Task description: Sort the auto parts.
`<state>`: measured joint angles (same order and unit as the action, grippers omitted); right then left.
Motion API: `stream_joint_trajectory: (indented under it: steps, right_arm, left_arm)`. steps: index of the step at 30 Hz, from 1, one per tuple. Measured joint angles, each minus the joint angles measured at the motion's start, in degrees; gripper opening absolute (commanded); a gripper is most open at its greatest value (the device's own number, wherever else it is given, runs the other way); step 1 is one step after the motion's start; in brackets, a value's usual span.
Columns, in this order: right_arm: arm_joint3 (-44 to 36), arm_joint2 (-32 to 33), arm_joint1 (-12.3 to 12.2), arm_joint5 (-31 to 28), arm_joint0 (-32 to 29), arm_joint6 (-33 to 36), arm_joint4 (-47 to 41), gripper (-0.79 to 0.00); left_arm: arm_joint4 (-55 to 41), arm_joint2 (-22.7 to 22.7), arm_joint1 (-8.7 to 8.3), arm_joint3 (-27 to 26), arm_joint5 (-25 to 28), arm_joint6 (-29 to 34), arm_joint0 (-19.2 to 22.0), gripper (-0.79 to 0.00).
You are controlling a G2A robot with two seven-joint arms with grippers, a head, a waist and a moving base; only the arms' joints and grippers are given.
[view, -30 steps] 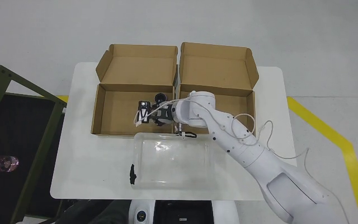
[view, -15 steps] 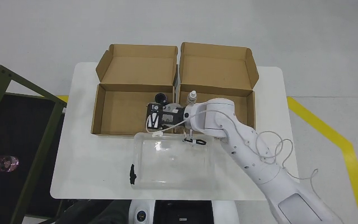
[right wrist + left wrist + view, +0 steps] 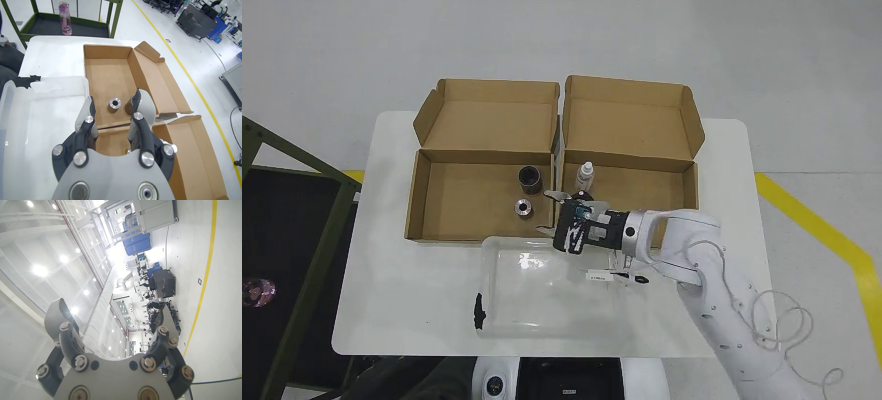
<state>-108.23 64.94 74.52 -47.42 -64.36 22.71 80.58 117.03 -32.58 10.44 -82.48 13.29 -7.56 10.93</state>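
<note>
A dark cylinder [image 3: 530, 179] and a silver bushing [image 3: 521, 208] stand in the left cardboard box [image 3: 457, 200]. A white-capped part [image 3: 586, 172] stands in the right cardboard box [image 3: 662, 190]. My right gripper [image 3: 547, 213] hovers open and empty over the seam between the boxes, at the far edge of the clear plastic bin [image 3: 542, 295]. In the right wrist view the bushing [image 3: 114, 104] shows just beyond the open gripper [image 3: 115, 97], and the dark cylinder [image 3: 129, 108] is half hidden by one finger. My left gripper [image 3: 111, 309] points out across the room, open and empty.
Black tape [image 3: 478, 310] marks the bin's left near corner. Both box lids [image 3: 492, 112] stand open at the far side. A green rack [image 3: 56, 30] with a pink bottle [image 3: 65, 19] stands off the table's left edge. White table [image 3: 382, 270] lies bare left of the bin.
My right gripper has pulled back out of the left box toward the right, leaving the silver bushing standing in that box beside the dark cylinder.
</note>
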Motion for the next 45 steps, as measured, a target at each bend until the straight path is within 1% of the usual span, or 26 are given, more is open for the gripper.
stream_joint_trajectory:
  steps: [7, 10, 13, 20, 26, 30, 38, 45]
  right_arm:
    - [-4.0, 7.6, -1.7, 1.4, -8.1, -8.8, 3.9, -0.388]
    - [-5.2, 10.4, -2.3, 2.2, -11.0, -12.6, 5.4, -0.345]
    - [-5.7, 13.0, -2.8, 3.4, -13.7, -16.8, 6.7, -0.332]
    - [-5.6, 18.7, -3.7, 6.3, -20.1, -26.8, 8.4, -0.215]
    - [-5.8, 23.6, -4.5, 8.7, -25.0, -34.2, 9.4, -0.185]
    - [-5.8, 26.3, -4.8, 10.6, -28.3, -37.6, 9.6, -0.175]
    - [-4.6, 31.0, -5.4, 12.4, -33.5, -41.4, 8.8, -0.120]
    - [-3.2, 34.6, -5.7, 13.5, -36.7, -43.6, 7.3, -0.037]
  left_arm:
    - [0.0, 0.0, 0.00, 0.0, 0.0, 0.0, 0.0, 0.000]
    - [0.0, 0.0, 0.00, 0.0, 0.0, 0.0, 0.0, 0.000]
    - [0.0, 0.0, 0.00, 0.0, 0.0, 0.0, 0.0, 0.000]
    - [0.0, 0.0, 0.00, 0.0, 0.0, 0.0, 0.0, 0.000]
    - [0.0, 0.0, 0.00, 0.0, 0.0, 0.0, 0.0, 0.000]
    - [0.0, 0.0, 0.00, 0.0, 0.0, 0.0, 0.0, 0.000]
    - [0.0, 0.0, 0.00, 0.0, 0.0, 0.0, 0.0, 0.000]
    - [0.0, 0.0, 0.00, 0.0, 0.0, 0.0, 0.0, 0.000]
